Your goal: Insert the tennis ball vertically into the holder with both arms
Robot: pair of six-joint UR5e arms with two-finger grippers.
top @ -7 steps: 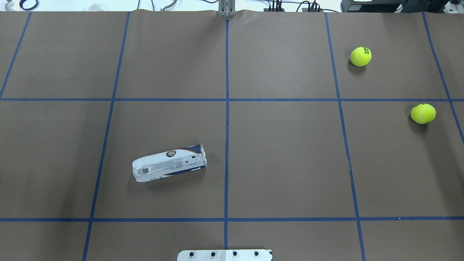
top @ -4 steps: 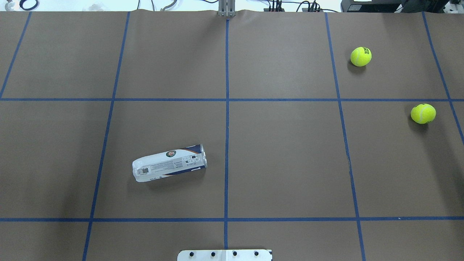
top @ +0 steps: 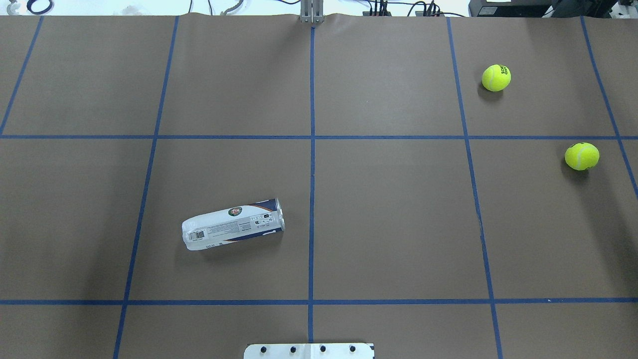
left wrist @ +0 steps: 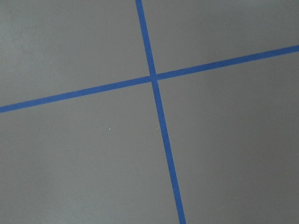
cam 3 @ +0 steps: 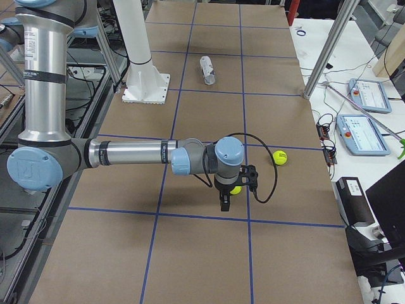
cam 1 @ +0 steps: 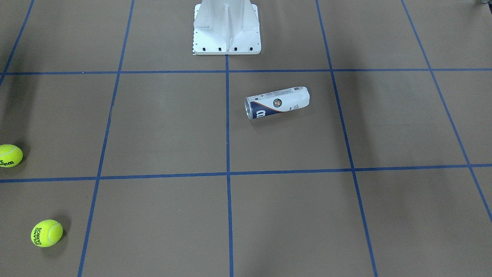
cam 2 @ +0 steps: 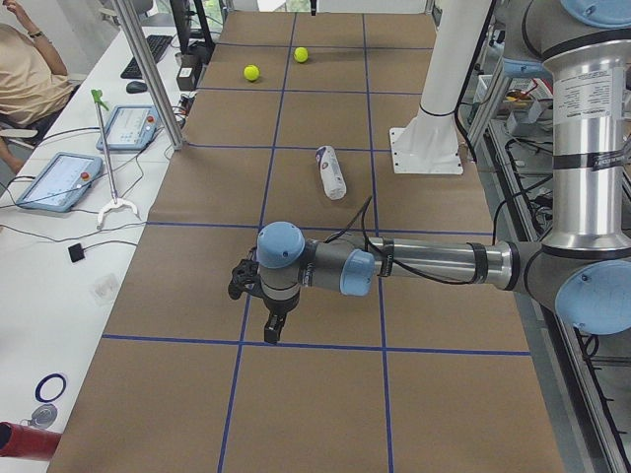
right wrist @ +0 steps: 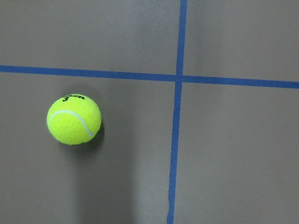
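Observation:
The holder (top: 233,224) lies on its side left of the table's middle line, its open metal rim toward the centre; it also shows in the front view (cam 1: 276,103). Two yellow tennis balls lie at the far right: one (top: 496,78) and one (top: 581,156). My left gripper (cam 2: 271,330) shows only in the exterior left view, hanging over the table's left end; I cannot tell if it is open. My right gripper (cam 3: 223,204) shows only in the exterior right view, over the nearer ball (cam 3: 235,189); I cannot tell its state. That ball also shows in the right wrist view (right wrist: 74,118).
The white bolted pedestal (cam 1: 226,29) stands at the robot's edge of the table. Blue tape lines (top: 312,149) mark a grid on the brown table cover. Tablets and cables (cam 2: 59,177) lie on the white bench beyond the far edge.

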